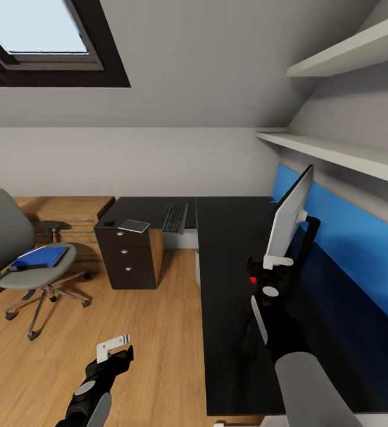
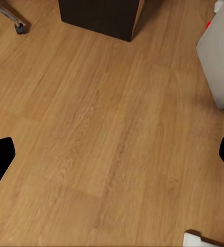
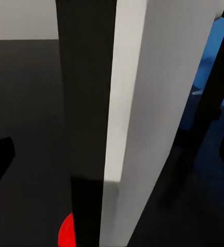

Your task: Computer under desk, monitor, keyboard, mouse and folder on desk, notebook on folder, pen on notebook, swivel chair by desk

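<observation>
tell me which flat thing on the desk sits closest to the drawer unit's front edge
The notebook, lying above the drawers beside the small mouse; the keyboard lies further right.

Skylight (image 1: 37, 26) at eleven o'clock, dark frame, set in sloped grey ceiling. Two white shelves on wall at two o'clock: upper shelf (image 1: 348, 53), lower shelf (image 1: 336, 153) beneath it. Blue wall panel (image 1: 360, 237) at three o'clock, running under lower shelf. Low light-wood cabinet (image 1: 69, 222) at nine o'clock against white back wall. Wood plank floor (image 1: 152, 344) across six to eight o'clock, same planks in left wrist view (image 2: 107, 144).
</observation>
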Robot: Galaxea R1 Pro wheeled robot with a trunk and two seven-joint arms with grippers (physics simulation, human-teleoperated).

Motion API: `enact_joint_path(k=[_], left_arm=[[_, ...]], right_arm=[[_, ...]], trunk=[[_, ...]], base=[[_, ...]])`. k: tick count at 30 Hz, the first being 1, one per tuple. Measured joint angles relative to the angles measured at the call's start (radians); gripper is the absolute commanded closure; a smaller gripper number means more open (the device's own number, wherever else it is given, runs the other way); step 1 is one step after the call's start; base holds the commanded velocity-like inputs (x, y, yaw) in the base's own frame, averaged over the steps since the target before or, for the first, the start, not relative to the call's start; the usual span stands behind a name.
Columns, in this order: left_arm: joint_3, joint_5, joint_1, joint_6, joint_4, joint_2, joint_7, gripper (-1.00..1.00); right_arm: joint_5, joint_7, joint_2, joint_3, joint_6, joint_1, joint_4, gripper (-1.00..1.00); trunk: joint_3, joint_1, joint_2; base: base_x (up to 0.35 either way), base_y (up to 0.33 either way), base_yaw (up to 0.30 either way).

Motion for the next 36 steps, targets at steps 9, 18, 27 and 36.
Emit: enact_joint_path(k=[9,18,27,36], left_arm=[[-0.001,0.000,0.000,0.000,0.000,0.001,0.000,-1.00],[0.000,0.000,0.000,-0.001,0.000,0.001,0.000,-1.00],[0.000,0.000,0.000,-0.001,-0.002,0.001,0.001,-1.00],[0.001,0.000,0.000,-0.002,-0.005,0.001,0.002,-1.00]], right_arm=[[0.000,-0.017,0.000,-0.001,-0.001,0.000,-0.003,-1.00],[-0.002,-0.074,0.000,-0.002,-0.021,0.000,-0.003,-1.00],[-0.004,-0.121,0.000,-0.002,-0.022,0.000,-0.002,-1.00],[-0.007,-0.124,0.000,-0.002,-0.022,0.000,0.001,-1.00]], trunk=[[0.000,0.000,0.000],[0.000,0.000,0.000],[0.000,0.000,0.000],[0.000,0.000,0.000]], base=[[0.005,0.000,0.000],[0.023,-0.074,0.000],[-0.118,-0.112,0.000],[-0.208,-0.257,0.000]])
